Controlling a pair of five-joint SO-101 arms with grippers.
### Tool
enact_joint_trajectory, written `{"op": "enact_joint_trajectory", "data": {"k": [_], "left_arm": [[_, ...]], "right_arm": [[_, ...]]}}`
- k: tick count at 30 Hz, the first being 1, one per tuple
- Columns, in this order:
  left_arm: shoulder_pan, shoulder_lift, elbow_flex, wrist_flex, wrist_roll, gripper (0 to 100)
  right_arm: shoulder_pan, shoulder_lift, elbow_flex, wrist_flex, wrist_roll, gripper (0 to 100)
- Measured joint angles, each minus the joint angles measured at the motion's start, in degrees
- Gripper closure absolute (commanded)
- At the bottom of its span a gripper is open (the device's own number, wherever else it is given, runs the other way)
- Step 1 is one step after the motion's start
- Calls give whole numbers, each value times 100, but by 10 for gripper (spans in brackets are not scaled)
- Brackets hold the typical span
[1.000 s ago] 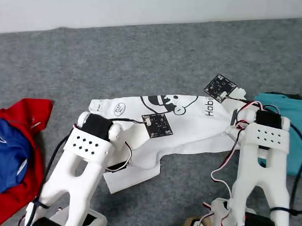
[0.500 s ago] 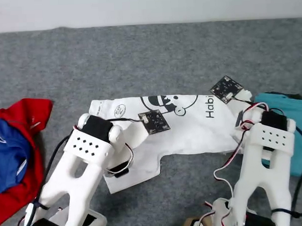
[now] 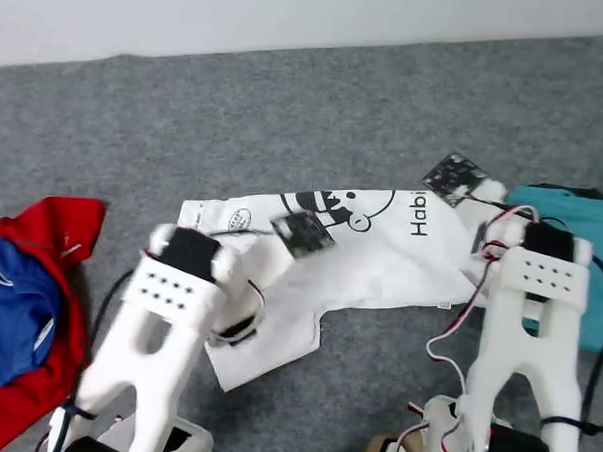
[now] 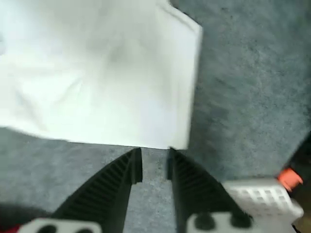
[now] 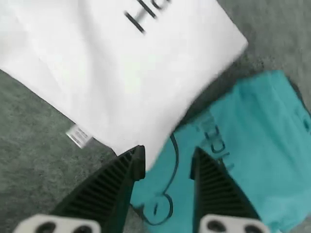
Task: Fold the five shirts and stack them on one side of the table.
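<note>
A white shirt (image 3: 383, 252) with a black panda print lies spread flat in the middle of the grey table. My left gripper (image 3: 234, 324) hovers over its left half. In the left wrist view the gripper (image 4: 154, 158) is open by a narrow gap over bare carpet, just off the white shirt's (image 4: 97, 73) edge. My right gripper (image 3: 460, 182) hangs over the shirt's right end. Up close it (image 5: 167, 160) is open and holds nothing, above the spot where the white shirt (image 5: 121, 73) overlaps a teal shirt (image 5: 243, 145).
The teal shirt (image 3: 583, 244) lies at the right edge beside the right arm. A crumpled red shirt (image 3: 42, 247) with a blue shirt (image 3: 15, 309) on it sits at the left edge. Bare grey carpet (image 3: 297, 116) stretches beyond the white shirt.
The white shirt's bunched right end has dropped and now lies flatter and wider. The left gripper turned slightly in place; the right one shifted a little to the right.
</note>
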Motion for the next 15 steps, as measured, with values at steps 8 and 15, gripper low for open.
{"op": "enact_joint_trajectory", "data": {"k": [8,15], "left_arm": [[-2514,0,-932,0,0,995],[-5486,0,-1073,-396,0,995]], "right_arm": [[-1662,0,0,0,-1002,988],[-3464,0,0,105,-1723,987]]}}
